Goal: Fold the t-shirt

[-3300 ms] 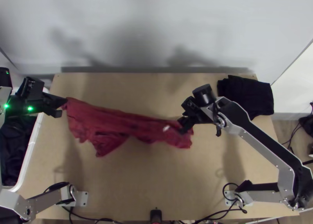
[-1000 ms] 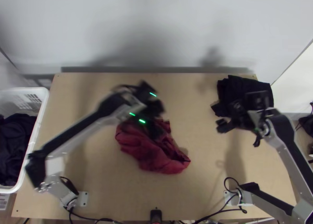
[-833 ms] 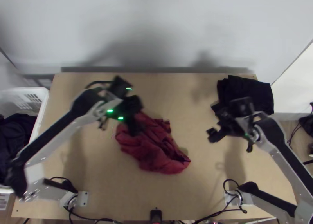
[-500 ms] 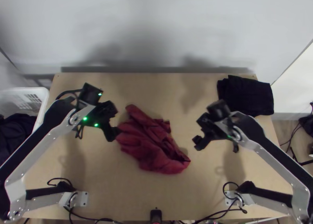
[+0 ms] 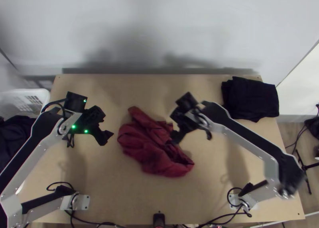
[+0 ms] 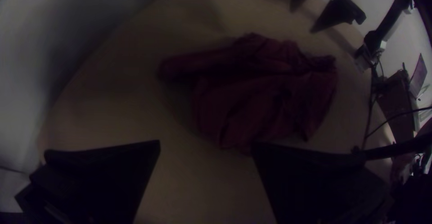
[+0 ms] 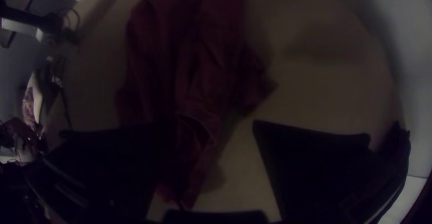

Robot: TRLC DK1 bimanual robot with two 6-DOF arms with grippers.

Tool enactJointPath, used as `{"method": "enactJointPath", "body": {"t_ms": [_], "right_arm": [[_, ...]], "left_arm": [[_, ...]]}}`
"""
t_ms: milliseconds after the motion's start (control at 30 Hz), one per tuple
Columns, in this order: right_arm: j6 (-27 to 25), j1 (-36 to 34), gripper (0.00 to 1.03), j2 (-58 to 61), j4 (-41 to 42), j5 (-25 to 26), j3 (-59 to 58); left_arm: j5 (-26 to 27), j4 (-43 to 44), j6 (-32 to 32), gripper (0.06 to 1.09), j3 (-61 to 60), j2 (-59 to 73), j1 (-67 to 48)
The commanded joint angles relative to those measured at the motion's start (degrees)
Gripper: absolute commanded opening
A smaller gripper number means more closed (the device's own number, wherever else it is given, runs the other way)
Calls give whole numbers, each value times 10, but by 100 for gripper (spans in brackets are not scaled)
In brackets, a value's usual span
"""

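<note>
Lying bunched on the wooden table (image 5: 207, 188), the red t-shirt (image 5: 149, 152) is just to the right of the left gripper (image 5: 104, 138), whose fingers are spread wide. The right gripper (image 5: 175, 138), also wide, is over the shirt's right edge; black cloth (image 5: 251, 100) lies beyond it, farther right.

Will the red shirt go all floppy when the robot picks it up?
Probably: the red shirt lies bunched in soft, loose folds, so it should droop. It looks like thin cloth, so likely light. It probably won't roll or break.
</note>
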Motion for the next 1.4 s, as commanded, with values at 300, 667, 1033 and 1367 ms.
{"method": "enactJointPath", "body": {"t_ms": [300, 667, 1033, 1367], "right_arm": [[12, 32, 79, 235, 0, -40, 237], [8, 28, 78, 316, -15, -43, 314], [-4, 27, 33, 324, -15, -49, 317], [-7, 22, 5, 280, -35, -60, 334]], "left_arm": [[37, 66, 5, 104, -74, 13, 30], [41, 84, 26, 104, -64, 44, 53], [45, 84, 39, 104, -62, 46, 77], [45, 92, 45, 104, -71, 54, 78]]}}
